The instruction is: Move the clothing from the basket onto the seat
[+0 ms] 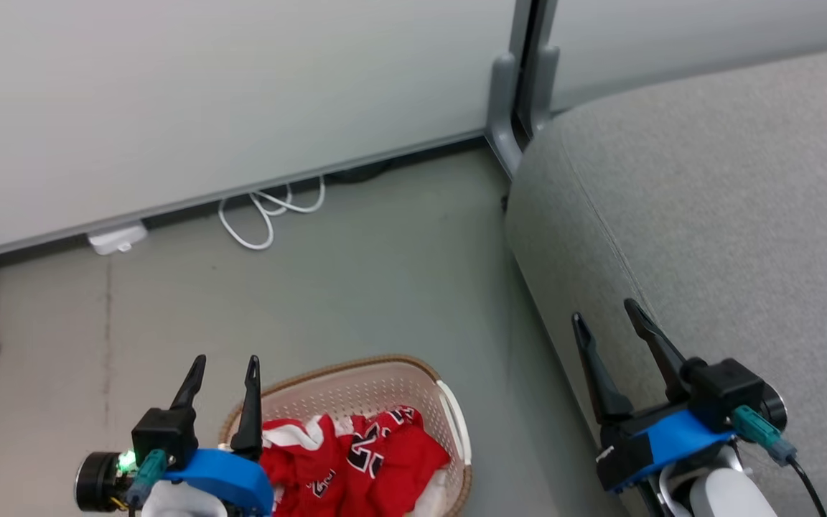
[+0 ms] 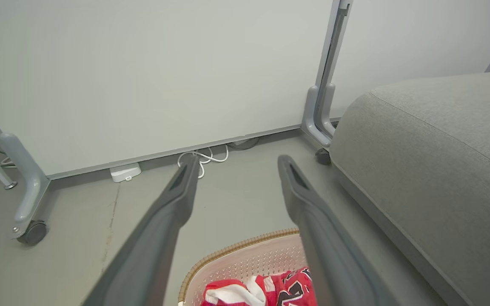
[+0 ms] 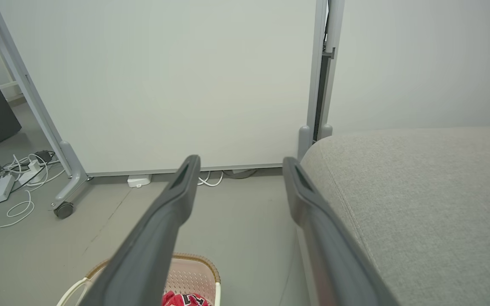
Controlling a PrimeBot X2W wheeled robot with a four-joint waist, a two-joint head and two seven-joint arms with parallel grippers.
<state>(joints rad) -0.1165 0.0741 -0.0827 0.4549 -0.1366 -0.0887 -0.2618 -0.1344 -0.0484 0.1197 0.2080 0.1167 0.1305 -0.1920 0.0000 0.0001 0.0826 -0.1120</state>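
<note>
L tool (image 1: 227,359) & R tool (image 1: 604,310): both spread wide, nothing held. Red clothing (image 1: 356,459) heaped in basket (image 1: 356,365) on floor (image 1: 385,273), ~6 o'clock in head view; seat (image 1: 708,215) at basket's 3 o'clock. Step, my read: first pick. L tool sits over basket's 9 o'clock rim. Suggest: shift twd 3 o'clock, straddle a raised fold nr centre, pinch deep (thin fabric), lift clear of rim before swinging.

The head view looks steeply down at the floor (image 1: 385,287), the basket (image 1: 342,366) at its bottom edge, the seat (image 1: 729,215) at right. Both wrist views sit lower and face forward toward the white partition (image 2: 143,76): the left above the basket's far rim, the right by the seat's edge. All three share the partition's foot, the white cable (image 1: 277,207), basket and seat.
</note>
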